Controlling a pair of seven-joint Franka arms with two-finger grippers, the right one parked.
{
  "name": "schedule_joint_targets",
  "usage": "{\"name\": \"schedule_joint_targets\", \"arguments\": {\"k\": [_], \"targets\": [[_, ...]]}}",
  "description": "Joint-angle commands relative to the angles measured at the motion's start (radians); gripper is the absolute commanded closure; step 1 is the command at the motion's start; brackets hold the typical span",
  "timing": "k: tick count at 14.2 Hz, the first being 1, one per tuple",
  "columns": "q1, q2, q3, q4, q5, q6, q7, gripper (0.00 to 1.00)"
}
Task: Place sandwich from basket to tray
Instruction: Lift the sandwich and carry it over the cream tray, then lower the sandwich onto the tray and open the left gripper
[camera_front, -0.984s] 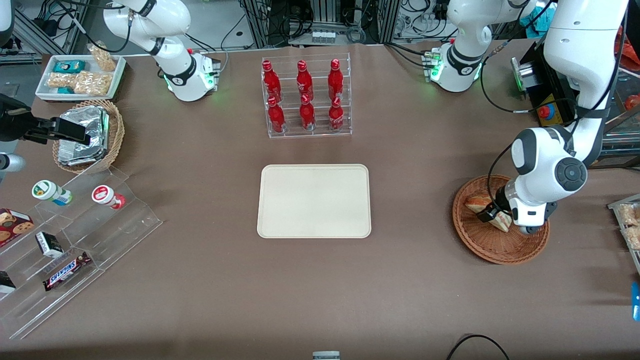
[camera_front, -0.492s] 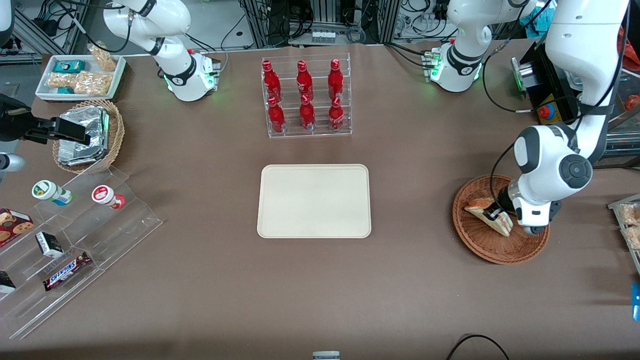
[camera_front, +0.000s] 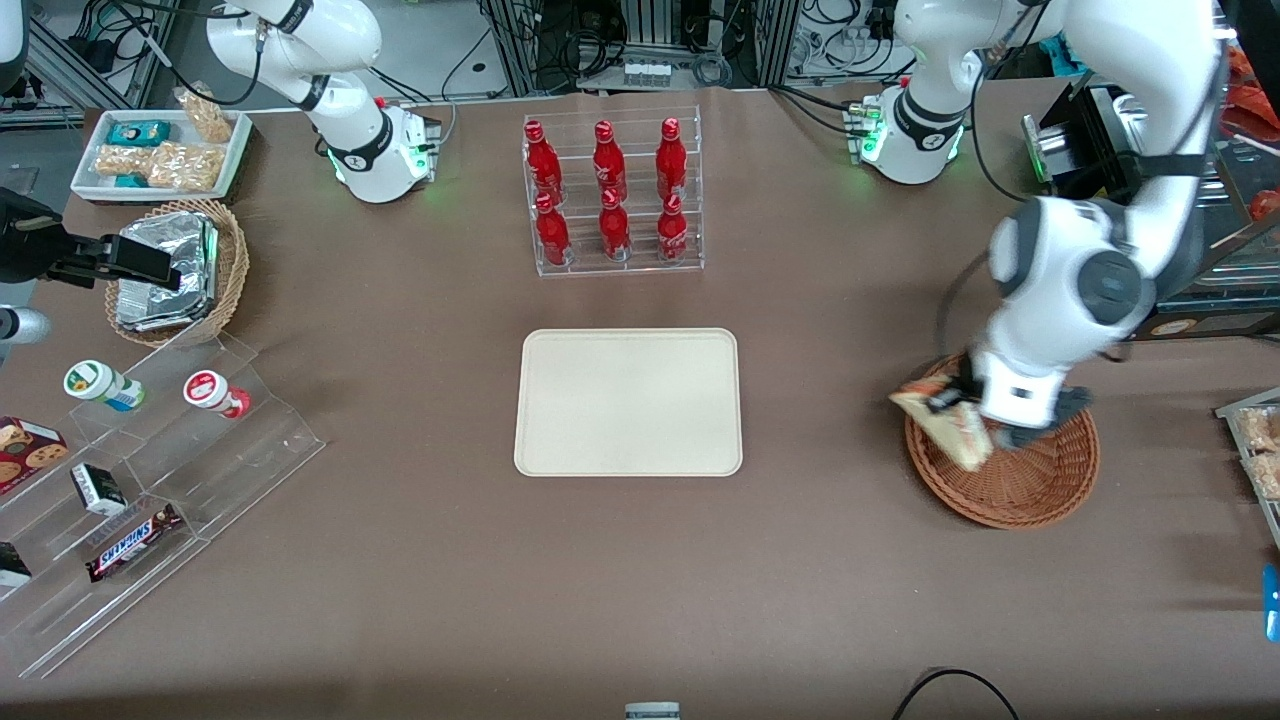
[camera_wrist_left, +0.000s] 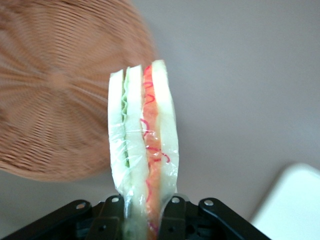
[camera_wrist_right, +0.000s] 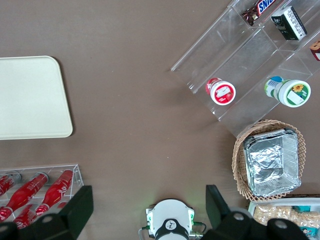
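The working arm's wrist hides part of the basket (camera_front: 1010, 495) in the front view, and the claw (camera_front: 950, 407) shows there only as a dark blur. The wrist view shows it clamped on the sandwich (camera_wrist_left: 144, 150): a film-wrapped wedge of pale bread with green and red-orange layers, held edge-on. The sandwich hangs above the basket's rim on the side toward the tray (camera_front: 628, 400). The basket holds nothing visible. The tray lies bare at the worktop's (camera_front: 800, 580) middle.
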Motion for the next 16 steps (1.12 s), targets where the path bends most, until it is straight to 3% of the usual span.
{"name": "schedule_joint_targets", "arguments": {"k": [1, 5, 9, 11, 14, 16], "targets": [[-0.191, 0.063, -0.005, 0.073, 0.008, -0.009, 0.000, 0.86], [-0.398, 0.173, -0.005, 0.169, 0.008, -0.006, -0.072, 0.85], [-0.541, 0.342, 0.000, 0.317, 0.020, 0.000, -0.137, 0.84], [-0.583, 0.406, 0.001, 0.382, 0.073, -0.003, -0.210, 0.75], [-0.606, 0.494, 0.000, 0.443, 0.182, 0.003, -0.356, 0.70], [-0.609, 0.491, 0.000, 0.451, 0.189, 0.001, -0.373, 0.64]]}}
